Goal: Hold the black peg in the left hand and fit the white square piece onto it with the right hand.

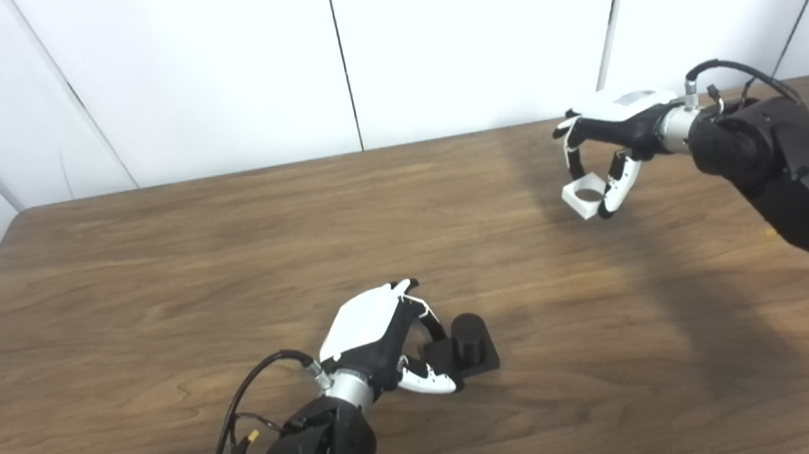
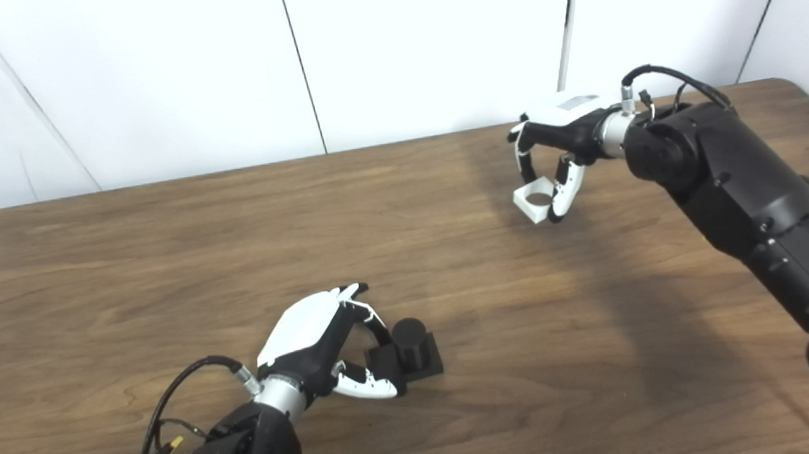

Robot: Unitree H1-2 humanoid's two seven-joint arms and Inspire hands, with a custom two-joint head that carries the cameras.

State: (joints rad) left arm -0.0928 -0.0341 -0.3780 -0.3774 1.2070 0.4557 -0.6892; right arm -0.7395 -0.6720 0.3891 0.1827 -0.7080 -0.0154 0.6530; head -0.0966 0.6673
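The wooden tabletop (image 1: 163, 275) fills the view, its far edge against a white panelled wall (image 1: 219, 68).

The right arm (image 2: 735, 208) is the largest thing on it: black, it comes in from the lower right and stretches toward the far right corner of the tabletop, forearm raised above the wood and casting a broad shadow to its left. At its end the right hand (image 2: 560, 146) is turned palm-down with its white back upward, its fingers (image 2: 524, 163) curling down on one side and its thumb (image 2: 566, 189) on the other. Between them it grips the white square piece (image 2: 534, 202), which is tilted so its round hole faces up, near the far edge; whether it rests on the wood I cannot tell.

The left arm (image 1: 321, 450) enters at the near edge, left of centre, cables looping from its wrist. The left hand (image 1: 384, 337) lies low, back upward, fingers and thumb closed around the near-left side of the black peg (image 1: 468, 345), a short cylinder on a square base that sits flat on the tabletop near the near edge.
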